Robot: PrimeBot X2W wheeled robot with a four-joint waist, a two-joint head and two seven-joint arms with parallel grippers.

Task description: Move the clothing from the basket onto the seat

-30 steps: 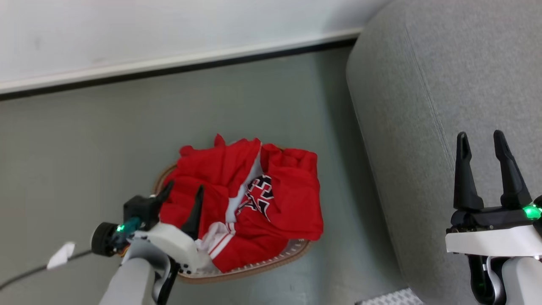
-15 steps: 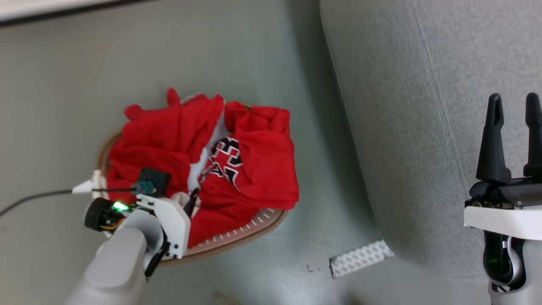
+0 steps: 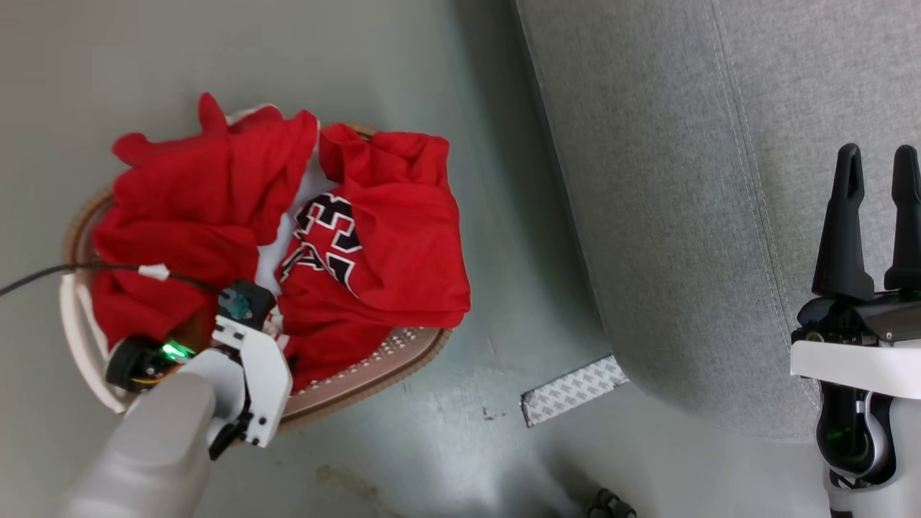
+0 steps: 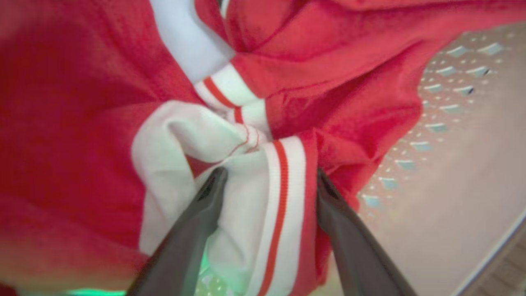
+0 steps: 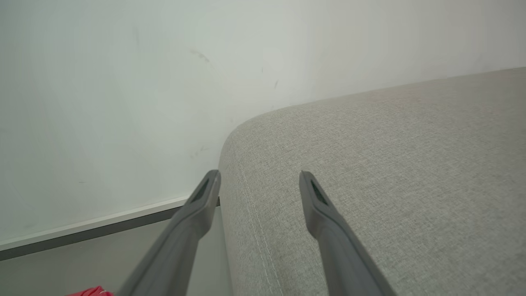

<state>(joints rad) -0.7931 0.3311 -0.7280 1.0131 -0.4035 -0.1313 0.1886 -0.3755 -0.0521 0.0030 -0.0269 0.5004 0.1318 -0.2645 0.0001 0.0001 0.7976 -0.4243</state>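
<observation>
The left gripper (image 4: 270,172) has sunk into the clothing (image 3: 388,237) in the basket (image 3: 374,356) at lower left, fingers (image 4: 197,222) apart astride a white-striped fold, seemingly ready to close; the right gripper (image 3: 878,152) idles, fingers apart.

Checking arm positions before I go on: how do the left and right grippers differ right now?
The left gripper is down in the basket, the right gripper above the sofa. The left's fingers straddle a white striped fold of clothing; the right's have nothing between them. Both are open.
</observation>
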